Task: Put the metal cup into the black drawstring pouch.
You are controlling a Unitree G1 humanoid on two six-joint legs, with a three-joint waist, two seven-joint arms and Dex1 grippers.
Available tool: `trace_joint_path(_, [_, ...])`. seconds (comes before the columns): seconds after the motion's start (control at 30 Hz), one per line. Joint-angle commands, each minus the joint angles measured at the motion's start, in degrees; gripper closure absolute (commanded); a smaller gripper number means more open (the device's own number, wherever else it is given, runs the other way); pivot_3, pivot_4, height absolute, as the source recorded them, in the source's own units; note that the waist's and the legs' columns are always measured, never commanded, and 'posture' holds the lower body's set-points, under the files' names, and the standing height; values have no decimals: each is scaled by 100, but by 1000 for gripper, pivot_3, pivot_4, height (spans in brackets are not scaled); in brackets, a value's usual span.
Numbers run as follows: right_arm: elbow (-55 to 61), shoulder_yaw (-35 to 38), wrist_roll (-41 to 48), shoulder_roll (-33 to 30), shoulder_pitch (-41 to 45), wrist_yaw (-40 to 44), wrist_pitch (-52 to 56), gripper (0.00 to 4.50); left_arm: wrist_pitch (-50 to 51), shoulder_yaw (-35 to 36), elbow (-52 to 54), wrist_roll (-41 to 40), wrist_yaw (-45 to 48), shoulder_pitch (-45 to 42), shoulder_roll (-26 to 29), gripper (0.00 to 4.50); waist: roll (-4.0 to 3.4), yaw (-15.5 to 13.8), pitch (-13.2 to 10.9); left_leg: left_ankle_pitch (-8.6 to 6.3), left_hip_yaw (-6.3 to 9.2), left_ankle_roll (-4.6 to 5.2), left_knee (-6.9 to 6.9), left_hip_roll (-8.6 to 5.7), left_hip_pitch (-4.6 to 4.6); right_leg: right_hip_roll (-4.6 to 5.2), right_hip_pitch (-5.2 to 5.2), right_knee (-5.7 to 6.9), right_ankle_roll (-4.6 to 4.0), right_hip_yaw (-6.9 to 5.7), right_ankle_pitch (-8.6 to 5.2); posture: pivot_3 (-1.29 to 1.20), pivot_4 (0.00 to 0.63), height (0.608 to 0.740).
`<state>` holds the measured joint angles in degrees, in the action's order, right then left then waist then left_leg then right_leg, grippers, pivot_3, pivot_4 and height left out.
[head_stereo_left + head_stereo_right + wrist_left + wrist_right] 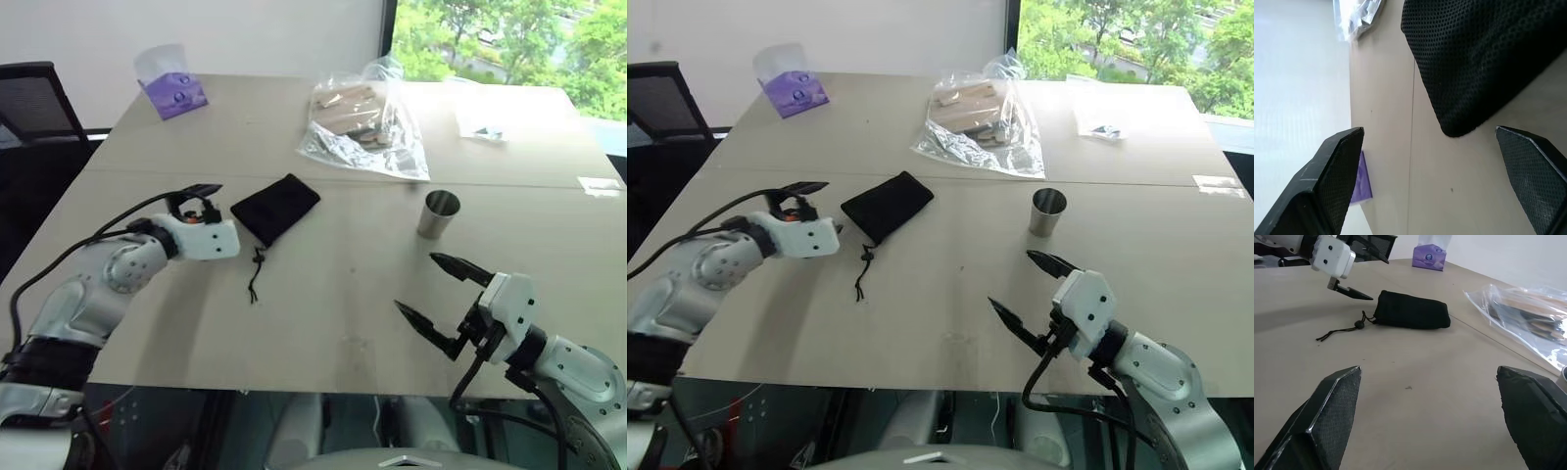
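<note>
Silver-grey jointed arms are seen, each ending in a white housing with two black pointed fingers; black cables are routed alongside.

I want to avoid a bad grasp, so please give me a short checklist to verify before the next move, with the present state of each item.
1. Left gripper open and empty: ok.
2. Right gripper open and empty: ok.
3. Metal cup upright, standing free on the table: ok.
4. Black drawstring pouch lying flat, within the left gripper's approach: ok.
5. Pouch mouth opened for the cup: not ok, looks cinched at the cord.
6. Clear plastic bag apart from cup and pouch: ok.
</note>
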<state>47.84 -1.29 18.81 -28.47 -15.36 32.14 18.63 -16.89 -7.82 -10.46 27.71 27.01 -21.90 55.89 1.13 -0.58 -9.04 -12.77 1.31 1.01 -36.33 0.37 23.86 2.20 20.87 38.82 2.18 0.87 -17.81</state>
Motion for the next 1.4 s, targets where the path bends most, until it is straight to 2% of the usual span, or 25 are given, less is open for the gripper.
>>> trace_joint_path(0.03, [350, 62, -16, 32, -70, -181, -7, 0, -404, -176, -346, 182, -96, -404, -97, 50, 0, 8, -1, 0, -1, 0, 0, 0, 0, -4, 1, 1, 1, 0, 0, 0, 150, 740])
trace_joint_path(0.2, [455, 34, -87, 32, -188, -349, 33, 0, -698, -424, -713, 304, -122, -862, -301, 50, 2, 23, -1, 0, 0, 0, -3, 0, -1, -5, -1, 5, 2, -1, 1, 0, 150, 740])
trace_joint_path(0.23, [469, 42, -95, 36, -210, -386, 42, 0, -735, -464, -761, 279, -30, -906, -305, 572, 2, 19, -1, 0, 1, 0, -5, 0, -1, -5, -1, 6, 2, -2, 1, 0, 150, 740])
trace_joint_path(0.27, [467, 45, -105, 43, -223, -418, 49, 0, -770, -487, -797, 267, 23, -929, -305, 859, 2, 20, -1, 0, 1, 0, -6, 0, -1, -6, -2, 6, 2, -4, 1, 0, 150, 740])
trace_joint_path(0.3, [452, 41, -123, 43, -222, -441, 52, 0, -776, -499, -828, 212, 100, -941, -327, 1398, 2, 27, -1, 0, 0, 0, -7, 0, -2, -6, -2, 8, 2, -6, 1, 0, 150, 740])
trace_joint_path(0.37, [403, 17, -177, 33, -197, -481, 57, 0, -677, -483, -815, 1, 302, -927, -425, 2179, 2, 50, -1, 0, -1, 0, -7, 0, -3, -7, -2, 9, 2, -6, 1, 0, 150, 740])
trace_joint_path(0.4, [371, 4, -199, 33, -172, -495, 56, 0, -649, -486, -753, -119, 452, -893, -461, 2768, 2, 55, -1, 1, -1, 0, -7, 0, -3, -7, -2, 10, 2, -7, 1, 0, 150, 740])
trace_joint_path(0.53, [240, -52, -269, 68, -58, -544, 66, 0, -37, -307, -352, -653, 1024, -687, -645, 4455, 2, 94, -1, 1, 0, 0, -8, 0, -3, -7, -2, 11, 2, -9, 1, 0, 150, 740])
trace_joint_path(0.6, [199, -66, -262, 89, -6, -573, 101, 0, 443, -155, -72, -1000, 1281, -595, -757, 4489, 2, 115, -1, 1, 1, 0, -9, 1, -3, -7, -3, 12, 2, -7, 1, 0, 150, 740])
trace_joint_path(0.7, [191, -2, -133, 166, 75, -685, 327, 0, 2430, 306, 725, -1933, 1727, -445, -1182, 4489, 2, 125, -1, 1, 5, 0, -14, 1, -2, -7, -4, 15, 2, -6, 1, 0, 150, 740])
trace_joint_path(0.83, [294, 388, 395, 303, 277, -925, 945, 0, 5781, 935, 2195, -3070, 1812, -425, -1737, 4489, 2, 135, -1, 1, 14, 0, -27, 2, 0, -9, -10, 20, 2, -7, 1, 0, 150, 740])
trace_joint_path(0.9, [405, 684, 768, 117, 443, -894, 1403, 0, 7566, 1082, 2819, -3212, 1585, -606, -1816, 4489, 3, 137, -1, 1, 15, 0, -35, 2, 0, -12, -12, 25, 3, -7, 1, 0, 150, 740])
trace_joint_path(0.93, [454, 905, 1127, -1, 555, -902, 1747, 0, 8793, 1175, 2991, -3242, 1412, -848, -1944, 4489, 3, 136, -2, 1, 15, 0, -38, 2, 0, -14, -12, 28, 3, -7, 1, 0, 150, 740])
trace_joint_path(1.0, [483, 1240, 1580, -216, 801, -958, 2225, 0, 10356, 1325, 3210, -3488, 1300, -1212, -2131, 4489, 7, 134, -4, 1, 19, 0, -52, 1, -1, -21, -14, 43, 4, -11, 0, 0, 150, 740])
trace_joint_path(1.07, [352, 1637, 2259, -383, 1149, -1013, 2592, 0, 10886, 1286, 3354, -3870, 1307, -1350, -2174, 4489, 7, 137, -5, 1, 21, 0, -63, 1, -4, -25, -13, 63, 5, -17, -1, 0, 150, 740])
trace_joint_path(1.17, [139, 1986, 2599, -447, 1593, -1250, 2765, 0, 10939, 1099, 3409, -4144, 1026, -1401, -2202, 4489, 7, 152, -5, 1, 15, 0, -65, 1, -14, -23, -12, 79, 5, -2, -1, 0, 150, 740])
trace_joint_path(1.23, [-154, 1984, 2555, -710, 1996, -1403, 3111, 0, 10939, 1109, 3217, -4263, 756, -1472, -2499, 4489, 7, 138, -6, 1, 20, 0, -69, 2, -12, -21, -10, 84, 4, 7, -1, 0, 150, 740])
trace_joint_path(1.3, [-355, 1722, 2228, -1298, 2476, -1547, 3622, 0, 10939, 1238, 2990, -4399, 523, -1527, -2872, 4489, 3, 127, -10, 1, 19, 0, -78, 1, -9, -19, -10, 89, 3, 7, -1, 0, 150, 740])
trace_joint_path(1.4, [-822, 1510, 2397, -1556, 3243, -1582, 4177, 0, 10939, 1346, 2730, -4676, 343, -1606, -3110, 4489, 10, 125, -18, 2, 15, 1, -89, -3, -5, -13, -9, 91, 3, 12, 0, 0, 150, 740])
